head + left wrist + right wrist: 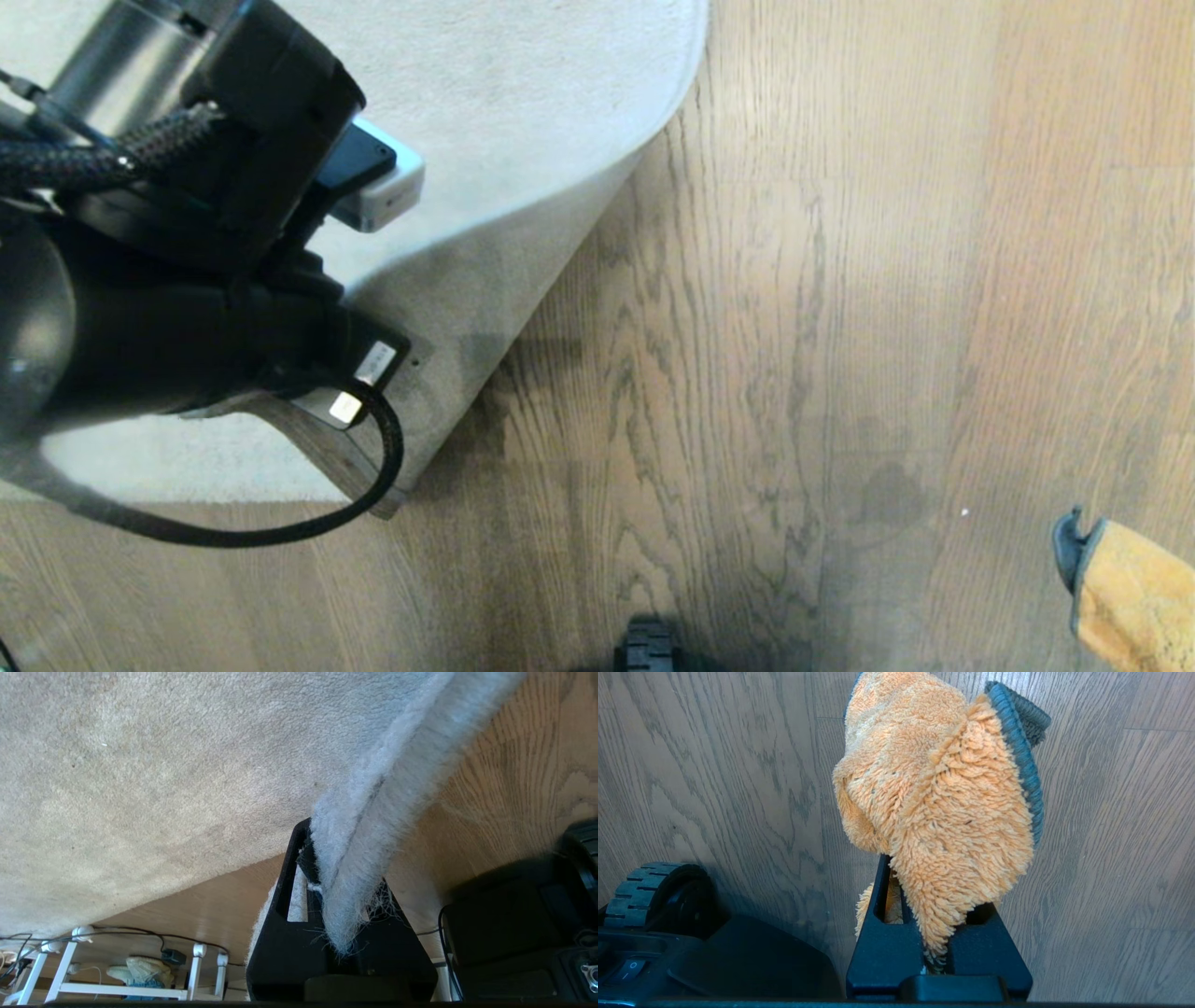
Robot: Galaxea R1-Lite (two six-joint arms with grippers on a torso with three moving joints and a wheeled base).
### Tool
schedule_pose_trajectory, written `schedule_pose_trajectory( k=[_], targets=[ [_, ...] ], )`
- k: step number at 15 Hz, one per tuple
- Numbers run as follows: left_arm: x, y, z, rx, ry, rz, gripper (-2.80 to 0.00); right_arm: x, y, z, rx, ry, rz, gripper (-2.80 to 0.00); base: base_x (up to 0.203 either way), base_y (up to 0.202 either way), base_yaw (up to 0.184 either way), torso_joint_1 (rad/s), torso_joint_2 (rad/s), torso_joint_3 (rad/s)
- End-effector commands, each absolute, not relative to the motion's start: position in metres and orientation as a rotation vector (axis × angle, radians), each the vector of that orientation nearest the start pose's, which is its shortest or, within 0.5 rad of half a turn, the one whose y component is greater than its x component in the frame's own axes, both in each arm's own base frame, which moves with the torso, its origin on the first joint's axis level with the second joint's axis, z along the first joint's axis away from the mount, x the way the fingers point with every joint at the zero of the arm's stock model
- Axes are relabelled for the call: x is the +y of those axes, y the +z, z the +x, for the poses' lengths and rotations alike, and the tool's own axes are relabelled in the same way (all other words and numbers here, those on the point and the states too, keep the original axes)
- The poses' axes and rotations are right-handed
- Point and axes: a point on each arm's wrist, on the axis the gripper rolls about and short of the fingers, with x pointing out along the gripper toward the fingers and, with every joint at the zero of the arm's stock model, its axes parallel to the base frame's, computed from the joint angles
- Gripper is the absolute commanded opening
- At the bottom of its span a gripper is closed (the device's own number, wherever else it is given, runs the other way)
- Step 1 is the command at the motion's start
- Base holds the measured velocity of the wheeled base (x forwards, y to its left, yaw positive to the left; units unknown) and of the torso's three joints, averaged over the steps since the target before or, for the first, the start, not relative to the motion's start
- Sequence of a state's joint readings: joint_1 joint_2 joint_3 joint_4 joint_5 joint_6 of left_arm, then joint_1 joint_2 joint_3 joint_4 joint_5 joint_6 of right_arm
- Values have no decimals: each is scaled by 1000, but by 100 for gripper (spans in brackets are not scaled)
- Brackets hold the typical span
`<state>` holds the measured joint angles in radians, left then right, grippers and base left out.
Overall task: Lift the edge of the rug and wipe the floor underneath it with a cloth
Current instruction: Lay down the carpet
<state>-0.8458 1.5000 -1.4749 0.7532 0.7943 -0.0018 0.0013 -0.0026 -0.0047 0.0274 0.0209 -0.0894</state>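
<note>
Now we see the floor (840,327) bared beside the rug edge (355,858), which our left pincer (343,905) pinches and holds raised and folded back over the rug. Smaller, at our lower right, the right pincer (938,933) clamps an orange cloth (943,798) above the planks.

**Clutter by the white frame**

Through the left wrist camera I can make out a white tube frame (117,991) with rounded post tops. A thin black cable (131,931) drapes across those posts. A small dark adapter (173,955) sits between two of them. Just beside it, inside the frame, lies a crumpled pale bundle (138,970) with some blue in it; I can't tell what it is.
</note>
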Motion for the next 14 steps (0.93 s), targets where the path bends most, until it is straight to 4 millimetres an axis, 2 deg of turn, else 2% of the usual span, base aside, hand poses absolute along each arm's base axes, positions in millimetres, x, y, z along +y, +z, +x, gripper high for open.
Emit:
schedule_pose_trajectory(
  k=[1,14],
  targets=[
    [-157,304,158,527,-52,571,-280,0,74,-23,22,24,-90,-280,0,0,0,0,0,0],
    [-163,304,153,517,-77,535,-280,0,74,-23,22,24,-90,-280,0,0,0,0,0,0]
  ],
)
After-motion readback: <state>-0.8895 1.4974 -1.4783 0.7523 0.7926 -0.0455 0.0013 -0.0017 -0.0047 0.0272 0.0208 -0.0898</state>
